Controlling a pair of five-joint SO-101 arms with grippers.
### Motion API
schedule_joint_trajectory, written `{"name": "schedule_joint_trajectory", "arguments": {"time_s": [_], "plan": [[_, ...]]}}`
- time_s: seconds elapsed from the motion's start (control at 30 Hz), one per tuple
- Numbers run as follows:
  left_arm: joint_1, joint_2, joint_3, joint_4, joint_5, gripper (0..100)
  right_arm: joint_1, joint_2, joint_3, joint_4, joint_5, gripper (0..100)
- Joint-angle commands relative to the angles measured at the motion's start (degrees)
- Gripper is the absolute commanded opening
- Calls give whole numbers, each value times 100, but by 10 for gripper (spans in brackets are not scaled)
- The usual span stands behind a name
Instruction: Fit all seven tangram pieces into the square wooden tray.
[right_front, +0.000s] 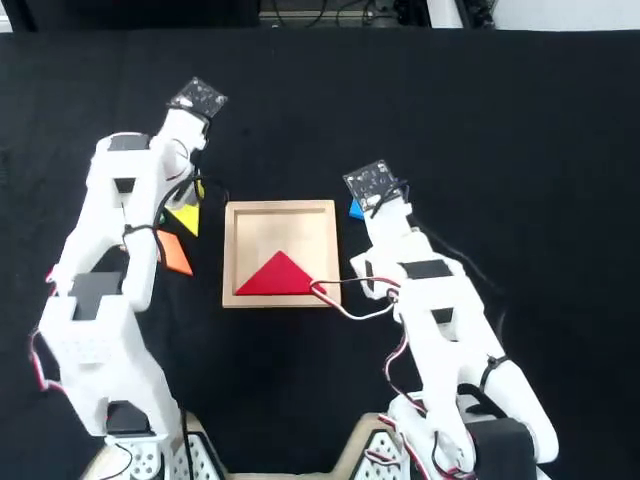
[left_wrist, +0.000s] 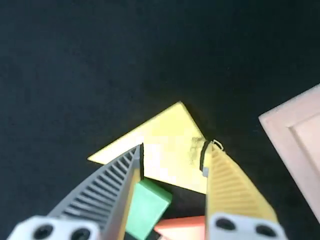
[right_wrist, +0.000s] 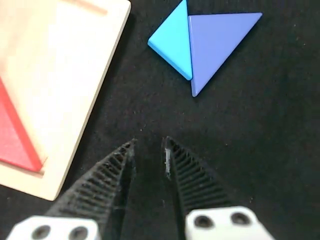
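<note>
- Your left gripper (left_wrist: 172, 152) is partly open and empty, right above the yellow triangle (left_wrist: 165, 132), one finger on either side.
- That piece lies on the worktop just beside the wooden tray (right_front: 229, 255), off its left edge, so the left arm is the nearer one.
- Your right gripper (right_wrist: 149, 145) is slightly parted and empty.

Tray mid-table, pieces on both sides.

The tray (right_front: 280, 212) lies on the table (right_front: 500, 150) between the two arms, with one triangle (right_front: 277, 275) inside it against the near wall. Just left of the tray lies a second triangle (left_wrist: 165, 135), with the left gripper (left_wrist: 172, 155) above it. A small block (left_wrist: 147, 207) and a flat piece (right_front: 175, 255) lie close by, the flat piece nearer the arms' bases. Right of the tray, a smaller triangle (right_wrist: 172, 37) and a larger triangle (right_wrist: 220, 40) touch edge to edge. The right gripper (right_wrist: 148, 150) hangs over the table just right of the tray, nearer the arms' bases than those two triangles.
</note>
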Motion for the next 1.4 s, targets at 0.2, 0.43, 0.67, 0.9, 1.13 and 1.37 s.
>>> {"name": "schedule_joint_trajectory", "arguments": {"time_s": [0.2,0.43,0.67,0.9,1.13,1.37], "plan": [[-40,281,-866,519,-88,213,62,-154,-22,-105,-18,94],[-119,149,-1587,1662,-651,213,62,-154,-22,-105,-18,94],[-365,158,-1640,1626,-2004,211,53,-154,-22,-105,-18,93],[-409,598,-1701,-220,-1776,209,62,-154,-13,-105,-18,93],[-716,1108,-1657,-1459,-949,209,62,-154,13,-123,-18,93],[-954,1565,-1701,-1134,-1204,211,62,-154,22,-220,-18,93]]}}
